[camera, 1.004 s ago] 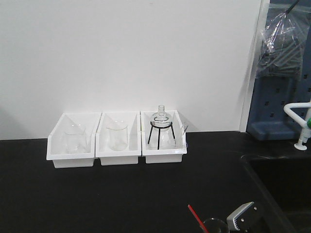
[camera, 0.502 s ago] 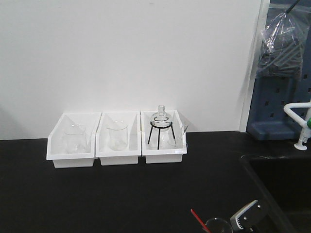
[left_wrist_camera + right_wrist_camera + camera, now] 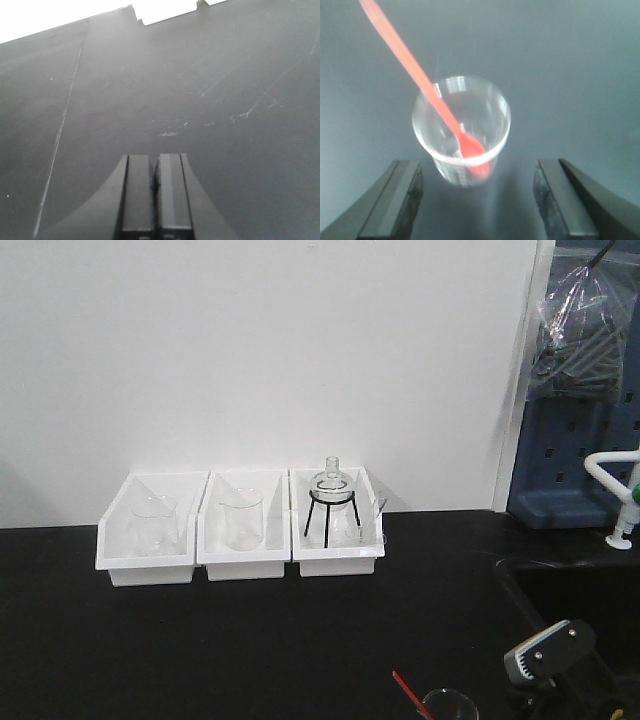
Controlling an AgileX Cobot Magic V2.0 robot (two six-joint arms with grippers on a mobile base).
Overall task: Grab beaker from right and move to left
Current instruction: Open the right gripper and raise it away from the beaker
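The beaker (image 3: 461,129) is a small clear glass cup with a red stick (image 3: 415,72) leaning out of its rim to the upper left. It stands on the black table, just ahead of my right gripper (image 3: 477,169). That gripper is open, its wide-apart fingers (image 3: 402,192) closing on nothing. The front view shows the beaker (image 3: 448,707) at the bottom edge, with the right gripper's grey housing (image 3: 548,650) to its right. My left gripper (image 3: 155,161) is shut and empty over bare black tabletop.
Three white bins (image 3: 150,562) stand in a row against the back wall. Two hold stickless beakers, and the right one holds a round flask on a black tripod (image 3: 331,502). A sunken sink (image 3: 575,605) and a white tap (image 3: 622,502) lie at the right.
In the front view, my right gripper's housing has moved right and slightly up, away from the beaker. The beaker has stayed in place.
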